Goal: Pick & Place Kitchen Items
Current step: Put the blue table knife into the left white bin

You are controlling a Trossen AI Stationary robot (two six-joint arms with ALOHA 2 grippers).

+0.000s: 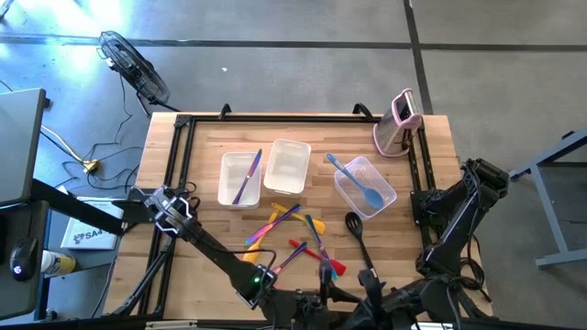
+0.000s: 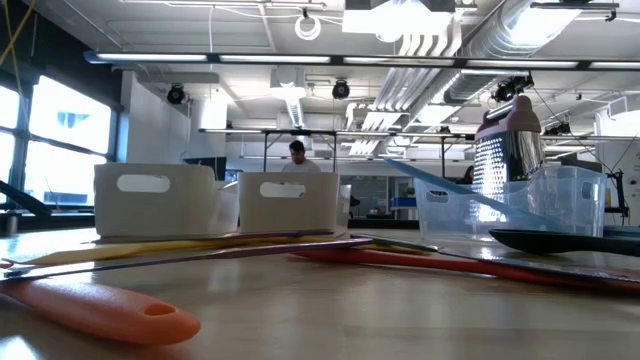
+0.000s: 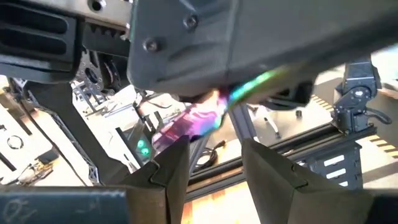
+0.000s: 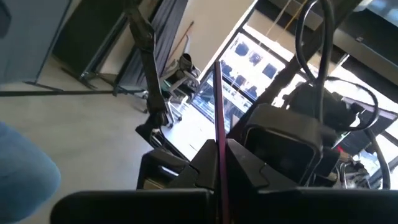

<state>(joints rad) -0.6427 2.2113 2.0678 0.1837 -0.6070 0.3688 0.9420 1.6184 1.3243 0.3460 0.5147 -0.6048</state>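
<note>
Overhead dial: table [image 1: 431, 137] centre as hub, 12 o'clock at the far edge.

**Near edge, 6 o'clock.** Both arms converge here. The left arm [image 1: 211, 247] reaches in from 8 o'clock. The left gripper [image 3: 214, 155] stands partly spread, and its wrist view shows nothing between its fingers [image 3: 174, 171]. A shimmering purple piece [image 3: 199, 121] shows beyond them, under the other arm's housing; what it is cannot be told. The right arm [image 1: 459, 206] folds down from 3 o'clock. The right gripper [image 4: 221, 158] is closed tight on a slim handle [image 4: 218, 106], dark reddish and standing straight out from the jaws. Which utensil it belongs to cannot be told.

**Between hub and near edge.** The loose utensils [image 1: 293, 240] lie crossed in a heap on the wood: yellow, orange, purple, red and blue. The black spoon [image 1: 356, 231] lies just beside them toward 4 o'clock. In the low view an orange handle [image 2: 100, 310] lies nearest the lens.

**Hub, slightly far.** Three tubs stand in a row:
- The left tub [image 1: 227, 165], at 10 o'clock, holds a purple utensil [image 1: 248, 176].
- The middle tub [image 1: 287, 166] stands at 12 o'clock.
- The right tub [image 1: 385, 197], at 2 o'clock, holds a light blue spoon [image 1: 360, 183].

**Far corner, 1 o'clock.** The pink-and-white gadget [image 1: 399, 124] stands upright.

**Beyond the table.** A person [image 2: 297, 152] shows in the room behind.
</note>
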